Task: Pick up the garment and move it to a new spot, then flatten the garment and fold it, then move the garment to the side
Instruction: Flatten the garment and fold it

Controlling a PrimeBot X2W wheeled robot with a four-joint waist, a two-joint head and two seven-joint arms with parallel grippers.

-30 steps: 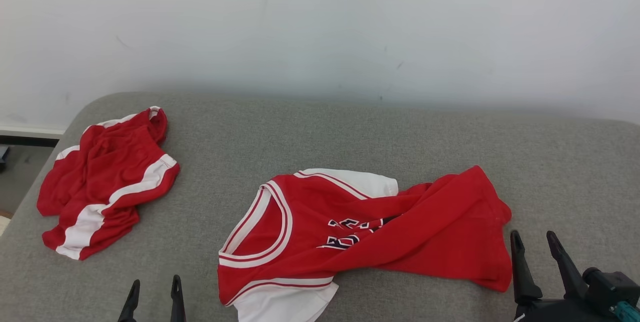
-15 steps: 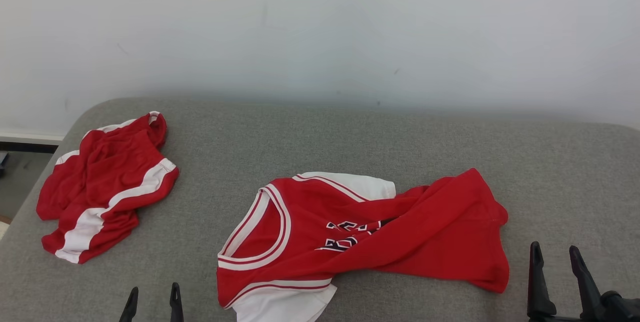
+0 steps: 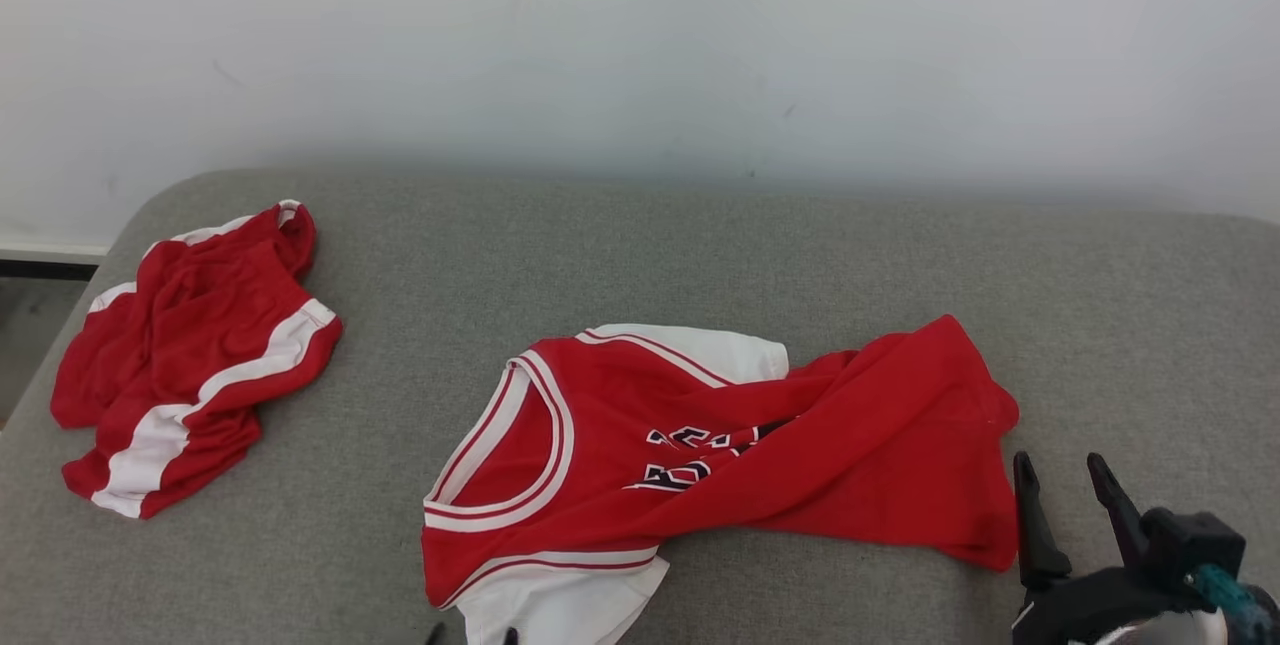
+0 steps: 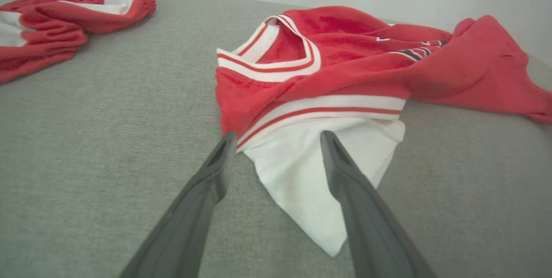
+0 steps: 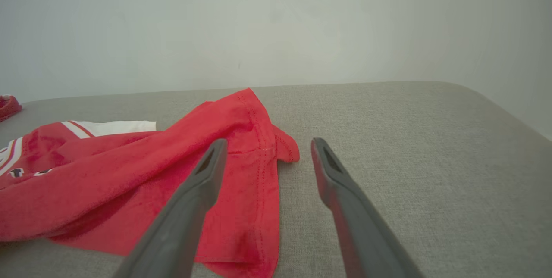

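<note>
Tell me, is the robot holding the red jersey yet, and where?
No, nothing is held. The left gripper is open by the jersey's white sleeve, the right gripper open at its red hem.

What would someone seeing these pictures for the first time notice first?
The bright red jersey with white trim stands out first, lying twisted and rumpled in the middle of the grey padded surface. A second red and white garment sits crumpled near the surface's left edge. The open left gripper points at the jersey's white sleeve, and the open right gripper sits beside its red hem.
</note>
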